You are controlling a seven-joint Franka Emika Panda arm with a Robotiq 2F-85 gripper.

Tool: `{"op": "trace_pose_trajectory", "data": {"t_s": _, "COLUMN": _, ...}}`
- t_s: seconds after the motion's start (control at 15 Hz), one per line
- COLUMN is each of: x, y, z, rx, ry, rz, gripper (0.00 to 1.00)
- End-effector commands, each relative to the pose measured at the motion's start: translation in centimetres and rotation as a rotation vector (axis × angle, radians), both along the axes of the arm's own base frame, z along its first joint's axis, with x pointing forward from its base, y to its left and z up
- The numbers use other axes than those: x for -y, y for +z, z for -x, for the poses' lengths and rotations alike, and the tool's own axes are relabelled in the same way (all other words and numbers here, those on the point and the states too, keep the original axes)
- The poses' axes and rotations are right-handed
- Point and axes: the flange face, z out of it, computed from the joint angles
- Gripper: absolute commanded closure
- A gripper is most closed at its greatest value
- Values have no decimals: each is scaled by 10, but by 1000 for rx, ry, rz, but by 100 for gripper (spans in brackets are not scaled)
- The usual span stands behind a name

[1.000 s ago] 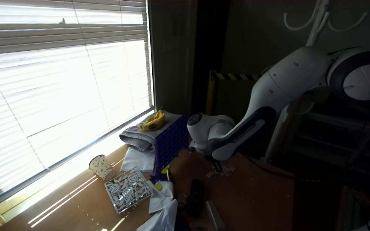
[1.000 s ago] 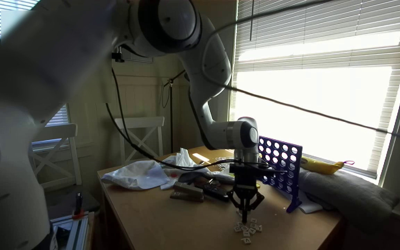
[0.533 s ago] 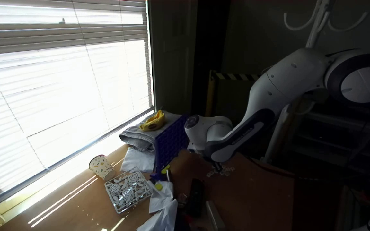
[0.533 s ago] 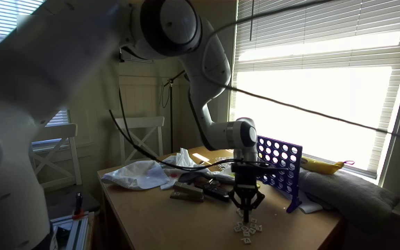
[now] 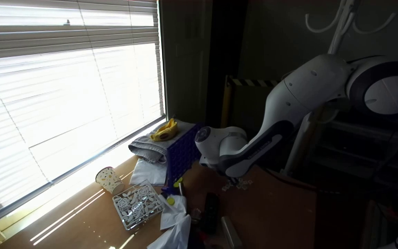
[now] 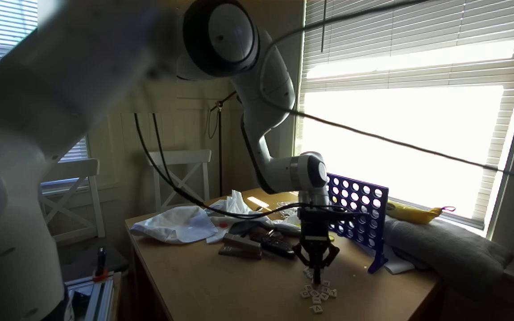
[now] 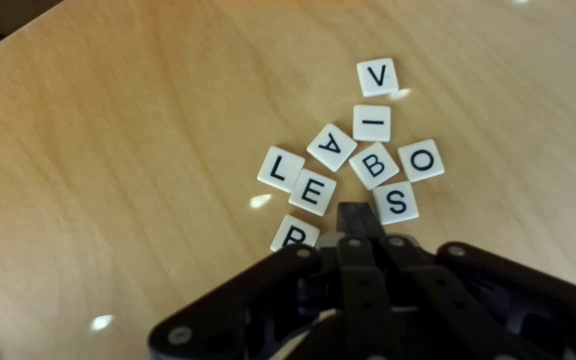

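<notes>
Pinched together with nothing seen between its tips, the pincer [image 7: 360, 217] points down at the square tiles [image 7: 374, 166] on the table [image 7: 118, 175], with the S [image 7: 396, 202] just to its right and the E [image 7: 312, 192] to its left in the wrist view.

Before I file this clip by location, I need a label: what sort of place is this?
Probably a room in a home, or a homely office: slatted window blinds hang beside the table, a white cross-backed chair stands nearby, and letter tiles lie on the tabletop.
</notes>
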Motion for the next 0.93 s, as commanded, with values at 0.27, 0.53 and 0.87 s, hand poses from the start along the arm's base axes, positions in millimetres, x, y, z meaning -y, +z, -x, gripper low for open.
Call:
{"op": "trace_pose_trajectory", "data": {"t_s": 0.27, "x": -8, "y": -17, "z": -7, "rx": -37, "ry": 67, "rz": 27, "gripper": 100}}
{"op": "trace_pose_trajectory", "data": {"t_s": 0.53, "x": -11, "y": -20, "z": -7, "rx": -54, "ry": 91, "rz": 40, "gripper": 100}}
{"op": "trace_pose_trajectory", "data": {"t_s": 0.87, "x": -13, "y": -16, "z": -8, "rx": -64, "ry": 103, "rz": 28, "gripper": 100}}
